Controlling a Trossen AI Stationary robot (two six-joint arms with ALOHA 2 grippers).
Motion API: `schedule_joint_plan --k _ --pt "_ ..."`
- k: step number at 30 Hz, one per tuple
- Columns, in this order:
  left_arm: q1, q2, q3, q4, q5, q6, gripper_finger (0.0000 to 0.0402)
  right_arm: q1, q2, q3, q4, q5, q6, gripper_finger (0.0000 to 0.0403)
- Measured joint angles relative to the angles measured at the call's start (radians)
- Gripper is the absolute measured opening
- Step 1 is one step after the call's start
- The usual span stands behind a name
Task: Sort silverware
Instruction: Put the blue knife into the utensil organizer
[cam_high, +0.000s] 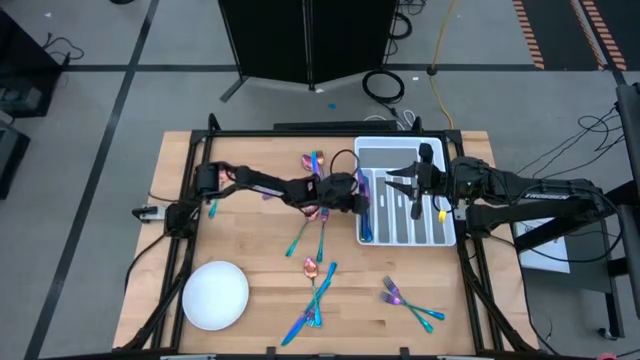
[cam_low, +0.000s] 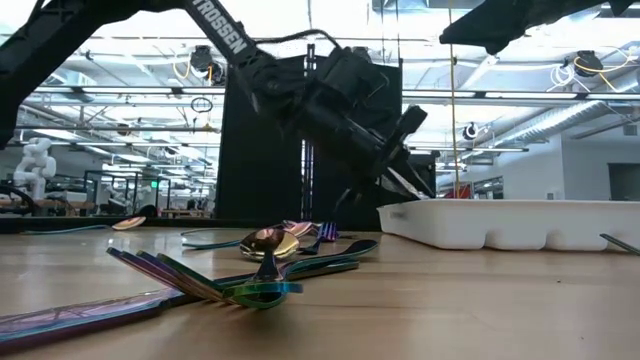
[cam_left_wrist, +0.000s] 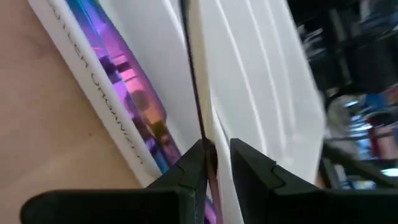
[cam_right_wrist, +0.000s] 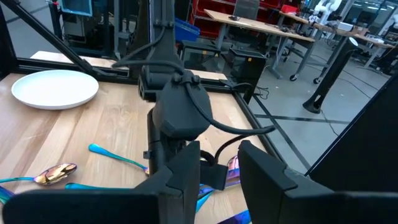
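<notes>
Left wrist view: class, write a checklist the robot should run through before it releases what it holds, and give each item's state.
1. Left gripper grips a held piece, thin and edge-on: ok.
2. Held piece is at the white tray, by its left edge: ok.
3. Compartment under the piece matches its type: cannot tell.
4. Right gripper is clear of the drop: not ok; it hovers open over the tray close by.
5. All pieces sorted: not ok; loose silverware lies on the table.
</notes>
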Motion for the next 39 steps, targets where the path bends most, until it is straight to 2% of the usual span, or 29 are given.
schedule_joint_plan --k 8,15,18,22,25,30,32,37,39 --pt "0.003 -0.01 0.114 -0.235 -0.049 0.044 0.0072 0.0 0.0 0.0 0.001 0.0 0.0 0.0095" --pt "0.019 -0.01 0.116 -0.259 -0.004 0.039 0.0072 0.0 0.0 0.0 0.001 -0.002 0.002 0.0095" --pt "0.016 -0.027 0.115 -0.27 0.004 0.105 0.0072 0.0 0.0 0.0 -0.001 -0.003 0.003 0.0095" --pt "-0.004 -0.109 0.116 -0.303 0.003 0.292 0.0072 0.0 0.0 0.0 -0.012 -0.004 0.004 0.0095" --pt "-0.041 -0.197 0.117 -0.441 -0.05 0.458 0.0072 0.0 0.0 0.0 -0.028 -0.004 0.011 0.0095" --pt "-0.122 -0.351 0.117 -0.759 -0.31 0.632 0.0072 0.0 0.0 0.0 -0.037 -0.004 0.013 0.0095" --pt "-0.136 -0.401 0.117 -0.865 -0.366 0.649 0.0072 0.0 0.003 0.0 -0.036 -0.004 0.031 0.0095" --pt "-0.084 -0.482 0.085 -1.062 -0.329 0.614 0.0072 0.0 0.029 0.0 -0.032 -0.004 0.086 0.0095" --pt "-0.048 -0.497 0.062 -1.091 -0.252 0.721 0.0072 0.0 0.044 0.0 -0.035 -0.005 0.106 0.0095"
